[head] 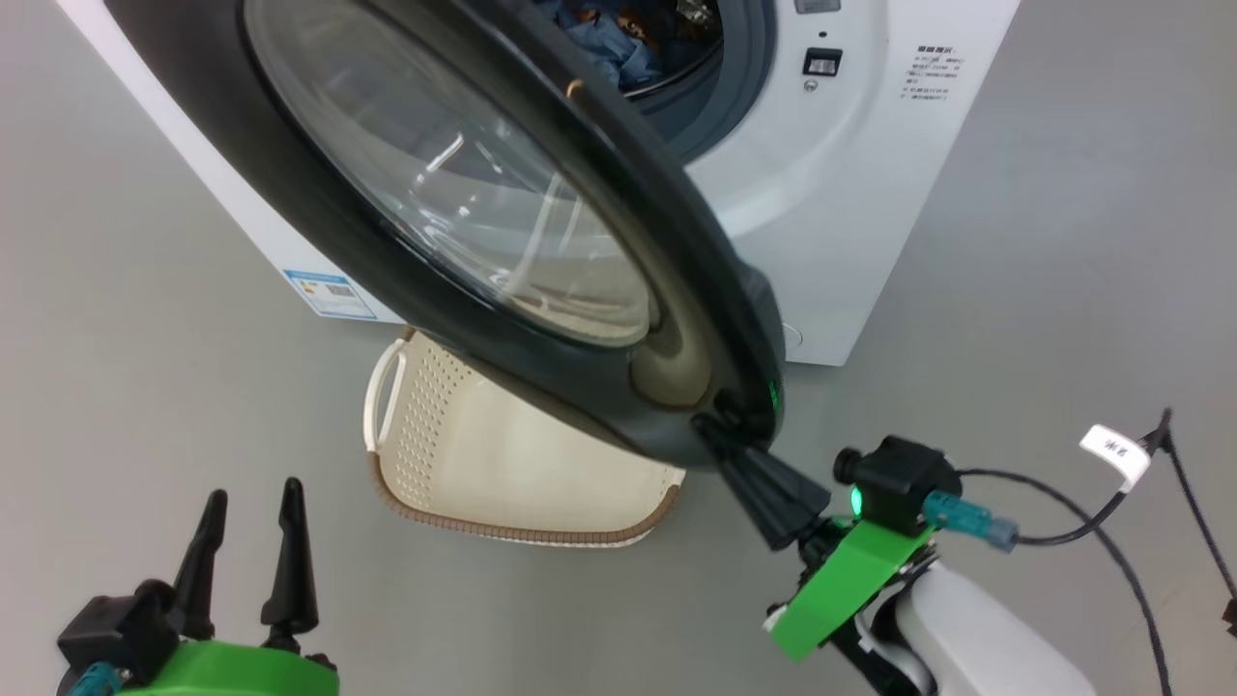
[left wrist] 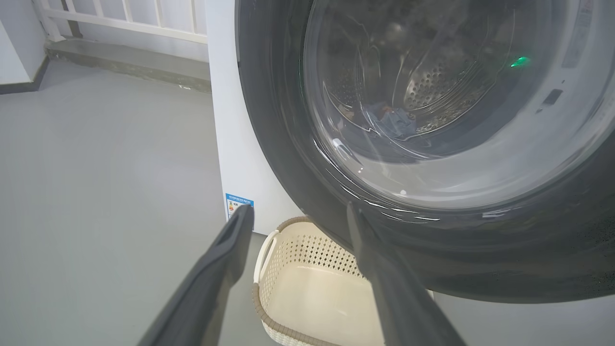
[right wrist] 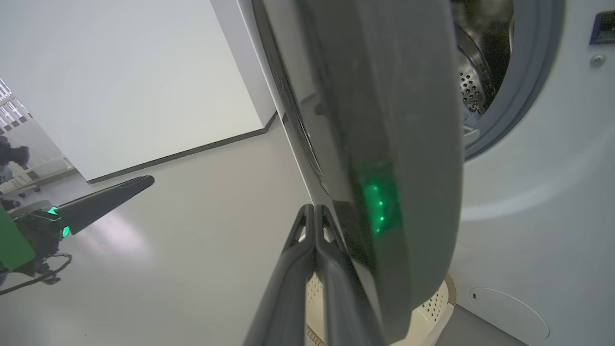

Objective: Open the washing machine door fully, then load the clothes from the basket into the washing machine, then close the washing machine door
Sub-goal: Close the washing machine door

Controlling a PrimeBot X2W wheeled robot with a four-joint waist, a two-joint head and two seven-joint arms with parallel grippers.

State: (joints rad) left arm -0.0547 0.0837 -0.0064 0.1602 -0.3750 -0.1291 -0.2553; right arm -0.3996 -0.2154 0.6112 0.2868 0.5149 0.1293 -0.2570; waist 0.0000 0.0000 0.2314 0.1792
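Note:
The washing machine door (head: 319, 203) stands partly open, its black ring and glass bowl swung out over the basket (head: 425, 406). What shows of the basket's inside is bare. Blue clothes (head: 618, 39) lie in the drum of the washing machine (head: 831, 213). My right gripper (head: 710, 425) is shut, and its tips touch the door's lower outer edge (right wrist: 384, 96). In the right wrist view its fingers (right wrist: 314, 209) lie pressed together beside that edge. My left gripper (head: 251, 498) is open at the lower left, holding nothing. In the left wrist view it (left wrist: 298, 209) points at the door (left wrist: 278, 144) and basket (left wrist: 307, 250).
Grey floor surrounds the machine. A blue label (head: 331, 293) sits low on its left side. A black cable with a white tag (head: 1116, 452) trails from my right wrist. A white railing and low step (left wrist: 120, 24) run along the far wall.

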